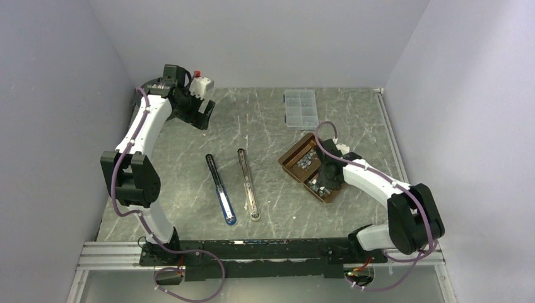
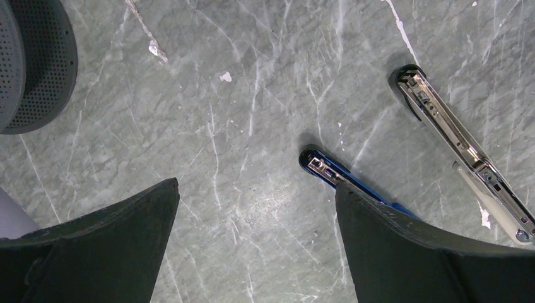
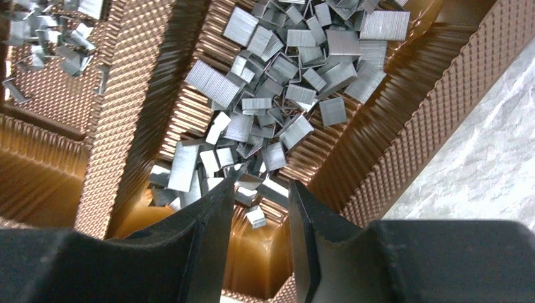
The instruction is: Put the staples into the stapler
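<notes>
Two staplers lie opened flat mid-table: a blue one (image 1: 221, 189) (image 2: 325, 169) and a clear, silver-railed one (image 1: 248, 183) (image 2: 454, 139). The staples (image 1: 306, 159) (image 3: 284, 76) are a heap of short silver strips in a brown ribbed tray (image 1: 287, 161) (image 3: 391, 158). My right gripper (image 1: 322, 183) (image 3: 262, 184) is down inside the tray at the near end of the heap, its jaws a narrow gap apart. One small strip (image 3: 255, 216) lies loose on the tray floor between them, not pinched. My left gripper (image 1: 205, 113) (image 2: 255, 186) hangs wide open and empty above the table's back left.
A clear plastic compartment box (image 1: 300, 107) stands behind the tray. A white unit with a red button (image 1: 202, 84) sits at the back left beside the left wrist. More staples (image 3: 50, 38) fill the tray's neighbouring compartment. A black perforated round object (image 2: 31, 63) lies near the left gripper.
</notes>
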Motion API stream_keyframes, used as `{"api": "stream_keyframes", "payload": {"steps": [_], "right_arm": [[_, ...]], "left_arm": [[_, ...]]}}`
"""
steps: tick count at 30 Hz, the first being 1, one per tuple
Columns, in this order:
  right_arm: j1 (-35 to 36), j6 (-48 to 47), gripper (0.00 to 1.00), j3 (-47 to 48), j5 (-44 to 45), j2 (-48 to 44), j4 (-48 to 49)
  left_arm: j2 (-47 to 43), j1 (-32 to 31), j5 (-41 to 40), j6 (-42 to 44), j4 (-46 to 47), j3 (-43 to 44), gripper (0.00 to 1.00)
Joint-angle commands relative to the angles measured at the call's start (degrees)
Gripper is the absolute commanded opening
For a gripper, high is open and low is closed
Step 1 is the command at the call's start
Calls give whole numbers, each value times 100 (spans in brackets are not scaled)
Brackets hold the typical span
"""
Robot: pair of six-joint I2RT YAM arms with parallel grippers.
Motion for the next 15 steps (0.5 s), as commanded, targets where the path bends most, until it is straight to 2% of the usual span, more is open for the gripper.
{"api": "stream_keyframes", "payload": {"steps": [1,6,15], "right_arm": [[-113,-65,42,-167,44,70,461],[-122,-38,41,-310,-87,209,669],[-144,-12,20,-432,-136,247,816]], "left_arm": [[-243,18,1,73,-11,47,99],[-218,19,-1,65,-38,101,100],[-184,15,12,47,-88,222,99]]}}
